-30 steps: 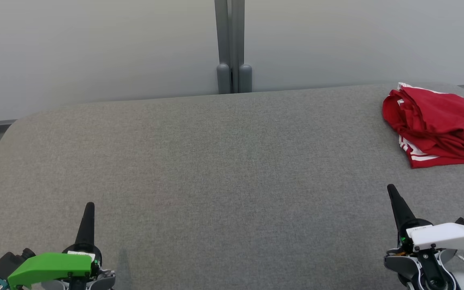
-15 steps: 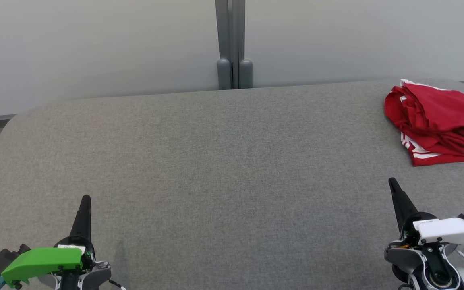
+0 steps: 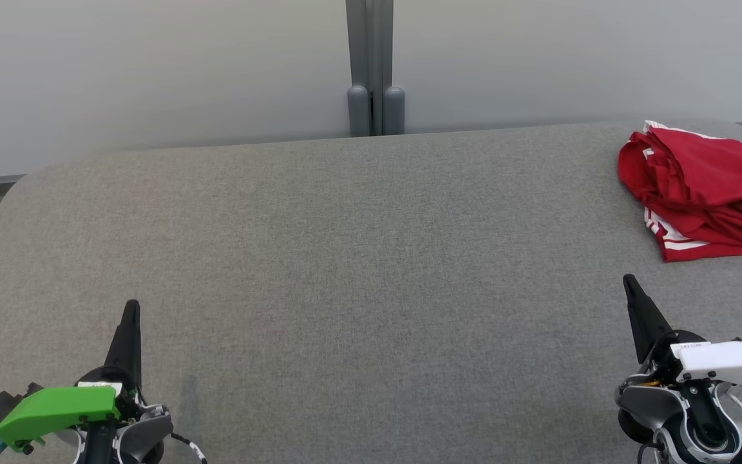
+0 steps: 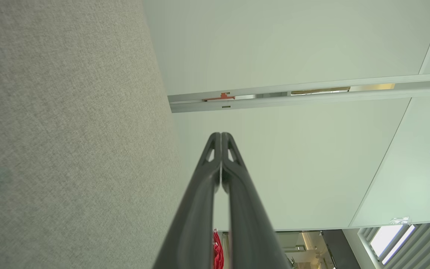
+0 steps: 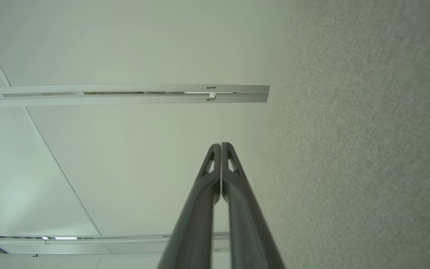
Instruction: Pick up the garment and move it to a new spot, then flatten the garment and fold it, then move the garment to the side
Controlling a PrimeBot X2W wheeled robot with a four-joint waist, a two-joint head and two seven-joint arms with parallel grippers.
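- Head view: the red garment (image 3: 706, 193) lies bunched at the far right of the grey bench (image 3: 371, 258), well apart from the left arm but close above the right one. The left end effector (image 3: 131, 305) and right end effector (image 3: 628, 280) sit near the front, each with its fingers together.
- Left wrist view: the left end effector (image 4: 221, 135) is pressed together and empty, and a red sliver of garment (image 4: 218, 251) shows low between the fingers.
- Right wrist view: the right end effector (image 5: 221, 145) is pressed together and empty, with the bench (image 5: 368, 130) alongside.

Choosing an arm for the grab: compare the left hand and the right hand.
The left hand is capped in green, the right hand in white. The left hand sits far from the red garment; the right hand sits close below it in the head view. Both are shut and empty, fingers pointing up that view.
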